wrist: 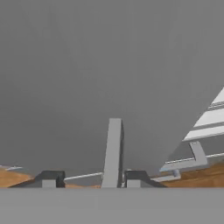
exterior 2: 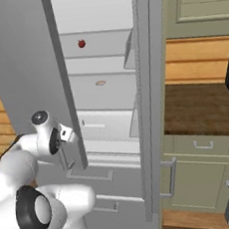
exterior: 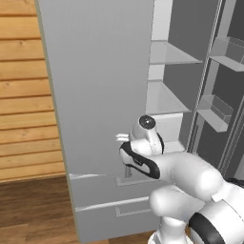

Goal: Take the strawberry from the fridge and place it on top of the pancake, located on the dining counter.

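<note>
The step in hand is, by my reading, opening the fridge [exterior 2: 151, 107]: the gripper [wrist: 89, 178] sits at the upper end of the left door's bar handle [wrist: 113, 151], its jaws wide open, one tip at each side of the bar, not gripping it. The next move calls for clearing this door. The strawberry [exterior 2: 81, 43] rests on an upper shelf [exterior 2: 97, 50], near its front edge, well above the jaws and apart from them.

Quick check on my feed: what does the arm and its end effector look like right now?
The arm is glossy white, with rounded shells and dark joint bands. A round grey cap tops the wrist. The end effector has two small, dark, blocky fingers. No cables or markings are visible.
</note>
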Tool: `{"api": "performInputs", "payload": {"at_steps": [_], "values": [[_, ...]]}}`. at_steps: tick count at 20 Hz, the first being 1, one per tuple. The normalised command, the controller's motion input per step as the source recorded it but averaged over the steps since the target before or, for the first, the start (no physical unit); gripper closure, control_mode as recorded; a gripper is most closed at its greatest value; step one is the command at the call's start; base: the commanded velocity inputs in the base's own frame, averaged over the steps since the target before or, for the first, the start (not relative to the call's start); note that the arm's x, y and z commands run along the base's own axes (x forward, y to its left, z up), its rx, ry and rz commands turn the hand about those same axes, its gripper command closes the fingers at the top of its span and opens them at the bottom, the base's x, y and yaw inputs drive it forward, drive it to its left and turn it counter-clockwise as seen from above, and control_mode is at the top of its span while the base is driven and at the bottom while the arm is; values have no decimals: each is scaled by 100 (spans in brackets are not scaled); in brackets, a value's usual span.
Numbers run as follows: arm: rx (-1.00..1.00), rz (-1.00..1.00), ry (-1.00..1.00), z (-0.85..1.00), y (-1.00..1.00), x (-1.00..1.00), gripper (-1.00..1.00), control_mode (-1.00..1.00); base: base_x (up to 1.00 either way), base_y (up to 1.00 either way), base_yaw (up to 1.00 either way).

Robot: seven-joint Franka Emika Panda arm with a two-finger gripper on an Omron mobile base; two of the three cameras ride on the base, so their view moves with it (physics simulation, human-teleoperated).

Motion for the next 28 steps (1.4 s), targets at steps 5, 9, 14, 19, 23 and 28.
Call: {"api": "performInputs", "payload": {"at_steps": [5, 9, 14, 19, 23, 28], "values": [[0, 1, -2, -1, 45, -87, 100, -100, 0, 0, 0], [0, 0, 3, 0, 60, -68, 100, -100, 0, 0, 0], [-1, 0, 12, 0, 72, -35, -100, -100, 0, 0, 0], [-9, 1, 9, -11, 28, -24, -100, -100, 0, 0, 0], [0, 0, 0, 49, 0, -37, -100, -100, 0, 0, 0], [0, -1, -1, 73, 0, -56, -100, -100, 0, 0, 0]]}}
